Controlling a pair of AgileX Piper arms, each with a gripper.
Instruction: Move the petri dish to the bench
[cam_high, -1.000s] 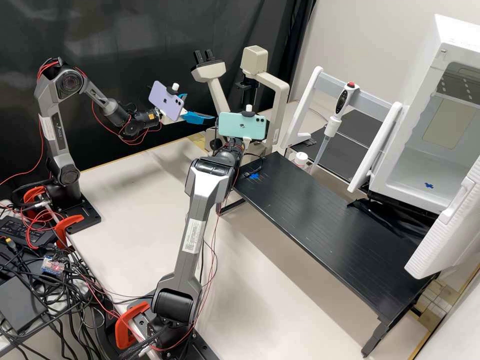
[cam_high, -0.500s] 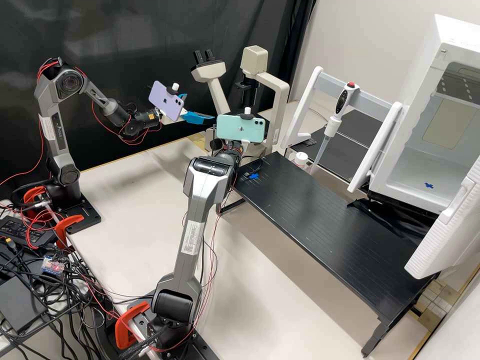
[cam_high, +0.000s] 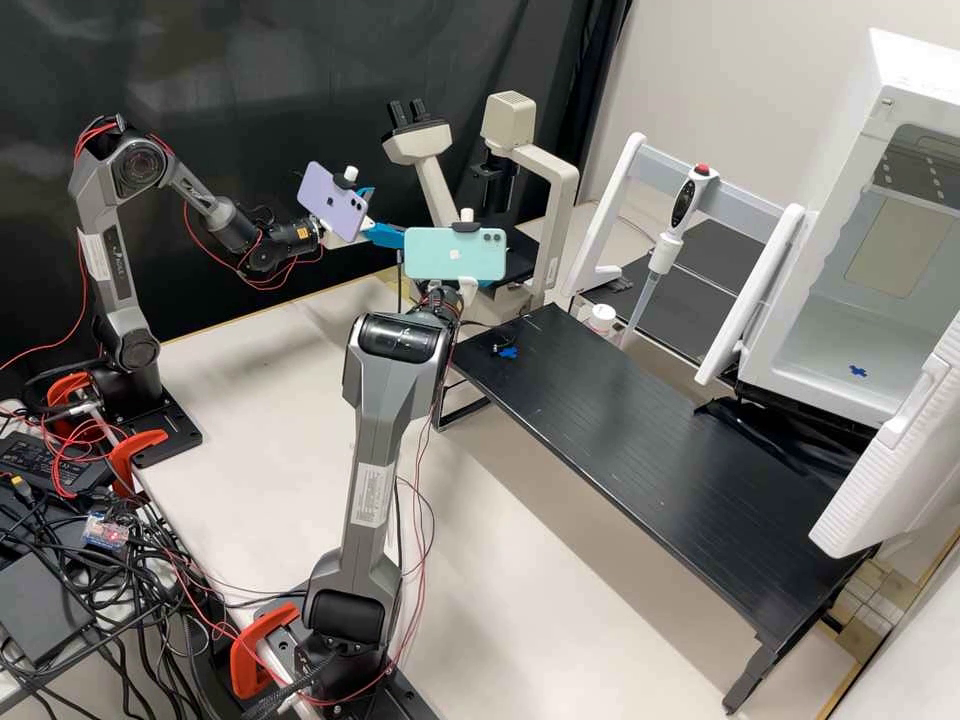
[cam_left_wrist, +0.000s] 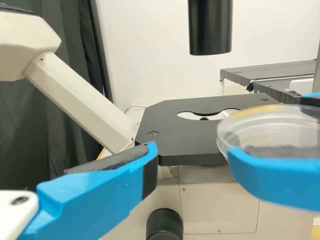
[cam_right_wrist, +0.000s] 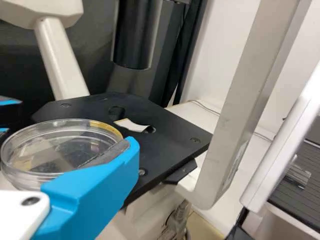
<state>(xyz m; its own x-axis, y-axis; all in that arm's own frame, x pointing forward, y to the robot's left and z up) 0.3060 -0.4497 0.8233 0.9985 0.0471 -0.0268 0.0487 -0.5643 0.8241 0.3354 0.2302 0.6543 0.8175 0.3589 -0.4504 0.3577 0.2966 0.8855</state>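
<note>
Beside the flat black microscope stage (cam_left_wrist: 190, 135), the right gripper (cam_right_wrist: 67, 138) grips the clear round plastic petri dish (cam_right_wrist: 47, 152) nearly level, presumably against spills; the left blue-fingered gripper (cam_high: 388, 213) hangs open near the stage.

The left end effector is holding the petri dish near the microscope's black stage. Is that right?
Not quite: the wrong side is named. The right end effector is holding the petri dish near the microscope's black stage. The right wrist view shows this, with the dish against that arm's own blue finger.
</note>
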